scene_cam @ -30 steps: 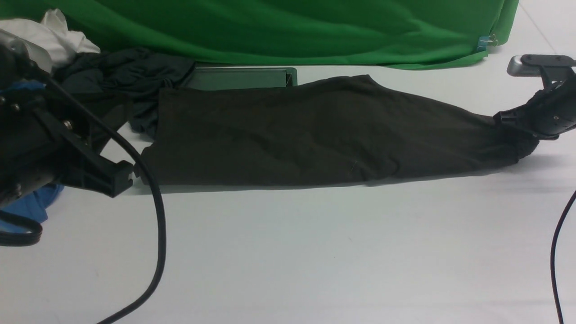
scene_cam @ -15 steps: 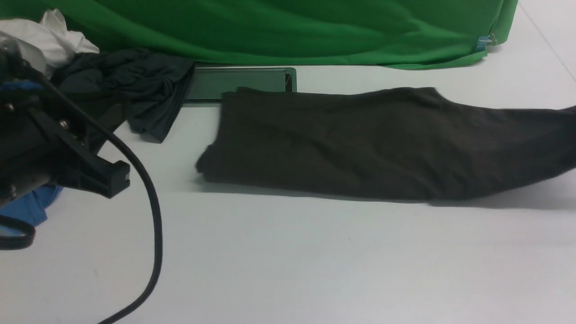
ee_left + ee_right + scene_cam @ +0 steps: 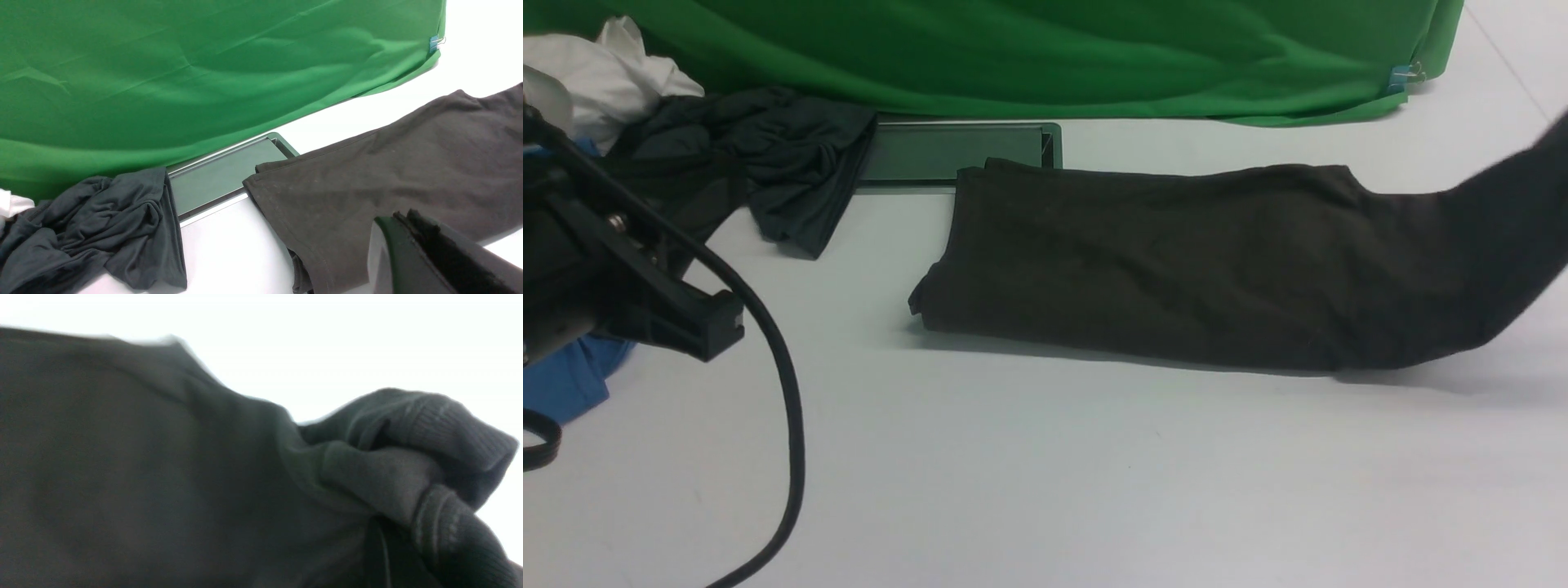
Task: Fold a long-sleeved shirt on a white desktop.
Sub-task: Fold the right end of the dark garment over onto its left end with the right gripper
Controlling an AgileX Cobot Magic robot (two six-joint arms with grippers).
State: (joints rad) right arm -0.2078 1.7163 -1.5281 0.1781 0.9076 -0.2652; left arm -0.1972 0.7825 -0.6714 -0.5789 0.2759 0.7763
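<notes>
The long-sleeved shirt (image 3: 1176, 261) is a dark olive-brown band stretched across the white desktop (image 3: 1045, 474). Its left edge lies flat, while its right end rises off the table and runs out of the front view. The right wrist view shows its bunched cloth and ribbed cuffs (image 3: 429, 465) crowded right up against the camera, covering the right gripper's jaws, which are shut on that end. My left gripper (image 3: 717, 327) hovers at the left, well clear of the shirt's left edge. In the left wrist view the left gripper (image 3: 404, 218) is shut and holds nothing, above the shirt (image 3: 388, 163).
A crumpled charcoal garment (image 3: 768, 163), a white cloth (image 3: 605, 69) and a blue cloth (image 3: 564, 384) lie at the back left. A dark flat panel (image 3: 947, 151) sits before the green backdrop (image 3: 1045, 49). A black cable (image 3: 784, 425) loops from the left arm.
The shirt slid to the right, so its left edge left the left gripper's side. Its right end lifted, and the right gripper went out of the front view. The left gripper drew back slightly.
</notes>
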